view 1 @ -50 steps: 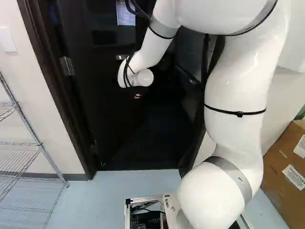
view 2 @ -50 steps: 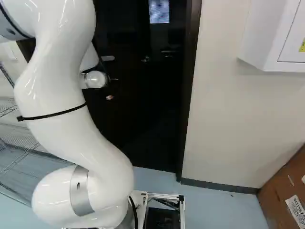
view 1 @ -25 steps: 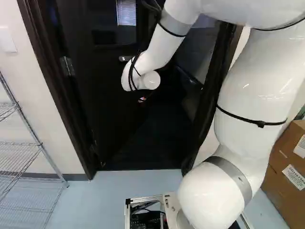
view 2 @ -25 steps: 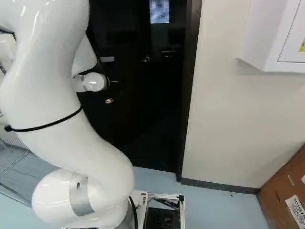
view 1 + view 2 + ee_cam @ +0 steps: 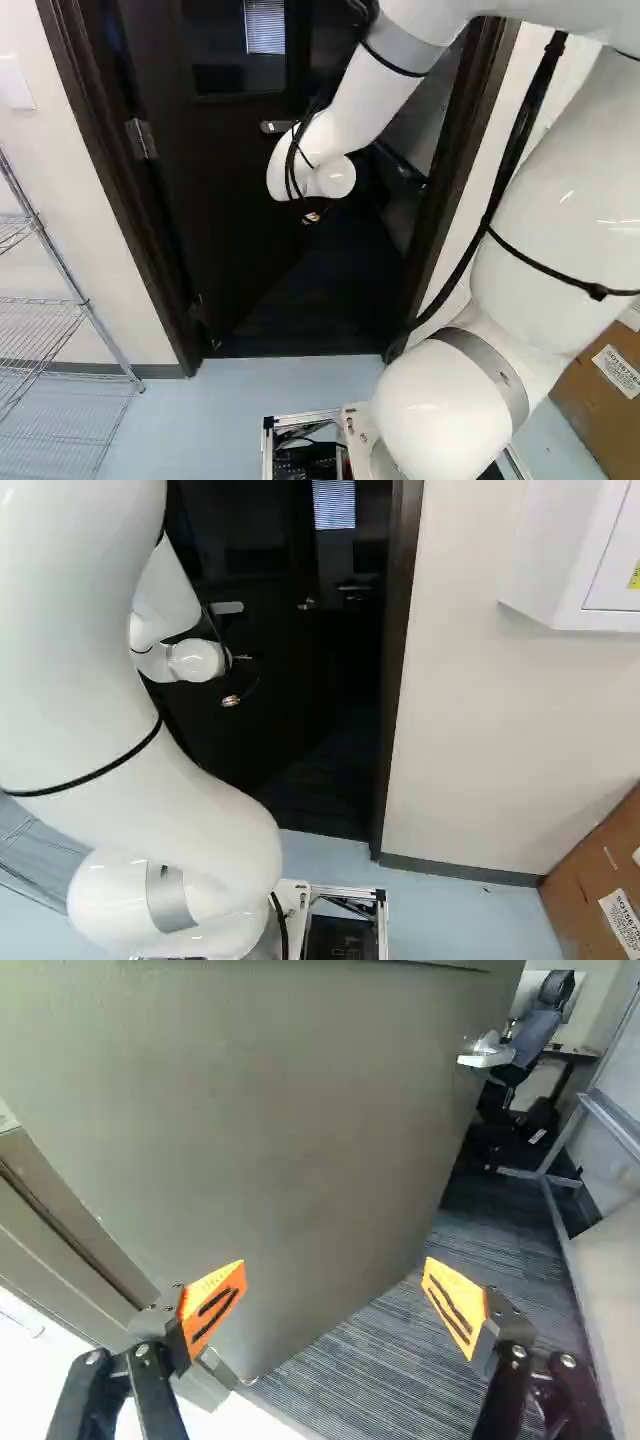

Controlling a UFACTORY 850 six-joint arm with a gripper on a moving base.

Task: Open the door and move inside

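Observation:
The dark door (image 5: 225, 210) stands swung inward from its hinges at the left of the left base view, with a passage beside it. In that view, my gripper (image 5: 312, 217) shows only as a small orange part below the white wrist, before the doorway. Two orange-padded fingers stand wide apart in the wrist view, the gripper (image 5: 335, 1305) open with nothing between them. Ahead of it spreads the door's face (image 5: 270, 1120). The silver lever handle (image 5: 487, 1057) sits near the door's far edge, beyond the fingers; the right base view shows this handle (image 5: 307, 604) too.
Door frame (image 5: 395, 670) and wall bound the opening. A wire shelf (image 5: 60, 300) stands left, cardboard boxes (image 5: 600, 880) right, under a white wall cabinet (image 5: 570, 560). Beyond the door are striped carpet (image 5: 400, 1360), an office chair (image 5: 540, 1030) and a glass partition (image 5: 615, 1110).
The arm's upper links have swung outward, right in the left base view and left in the right one. Its wrist has shifted slightly right and down in the left base view. Base and door look unmoved.

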